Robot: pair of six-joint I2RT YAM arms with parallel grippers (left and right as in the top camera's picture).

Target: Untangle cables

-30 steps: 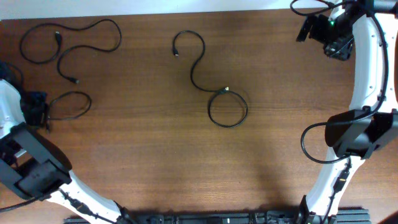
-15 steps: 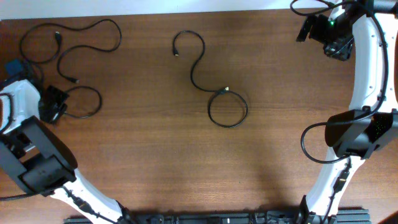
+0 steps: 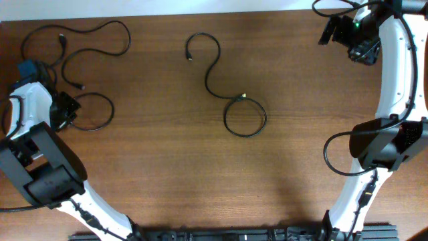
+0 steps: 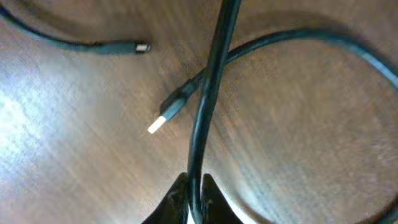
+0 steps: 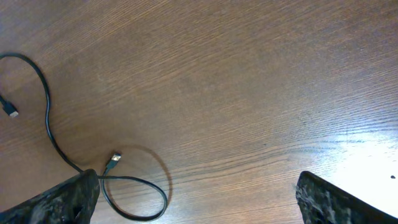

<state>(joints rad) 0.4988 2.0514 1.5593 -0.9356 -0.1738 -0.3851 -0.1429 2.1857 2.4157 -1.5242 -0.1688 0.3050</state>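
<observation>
Because this cable (image 4: 208, 93) overlies a plug end (image 4: 169, 112), I have the left gripper (image 4: 190, 200) pinching it clear; the right gripper (image 5: 198, 199) gapes, parked.

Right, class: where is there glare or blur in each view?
Overhead: sharp, fairly even light. Left wrist: soft focus, cable blurred near the left gripper, pale glare on the table at left. Right wrist: crisp grain, white glare lower right, fingers dark.

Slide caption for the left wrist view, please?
Left gripper pinches a black cable that crosses a second strand beside a silver-tipped plug, over the wooden table.
</observation>
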